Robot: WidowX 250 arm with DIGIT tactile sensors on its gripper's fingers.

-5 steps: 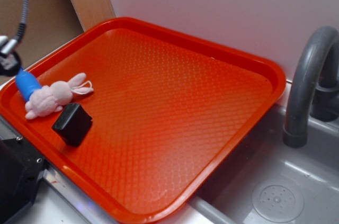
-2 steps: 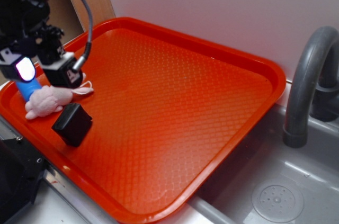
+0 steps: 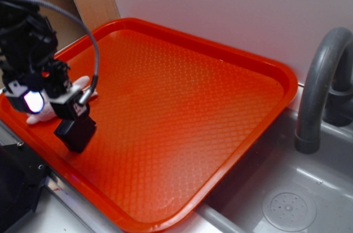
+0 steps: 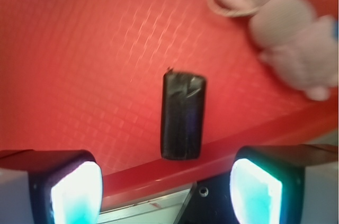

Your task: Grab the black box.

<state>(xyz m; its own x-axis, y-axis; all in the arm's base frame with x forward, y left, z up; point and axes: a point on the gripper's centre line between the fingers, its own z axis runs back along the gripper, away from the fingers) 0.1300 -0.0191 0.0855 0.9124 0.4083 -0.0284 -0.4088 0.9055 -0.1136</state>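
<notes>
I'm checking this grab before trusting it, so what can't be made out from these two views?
- Exterior view: the gripper hides the black box's top, so any gap between them is unreadable.
- Exterior view: the pink bunny is mostly behind the arm.
- Wrist view: the fingers are cut off by the bottom edge and glare-lit.
- Wrist view: the bunny is blurred and cut off at the right edge.

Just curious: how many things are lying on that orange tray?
2. The black box sits near the tray's front-left rim, under the pincer; the pink plush bunny lies beside it. The arm may hide more.
</notes>
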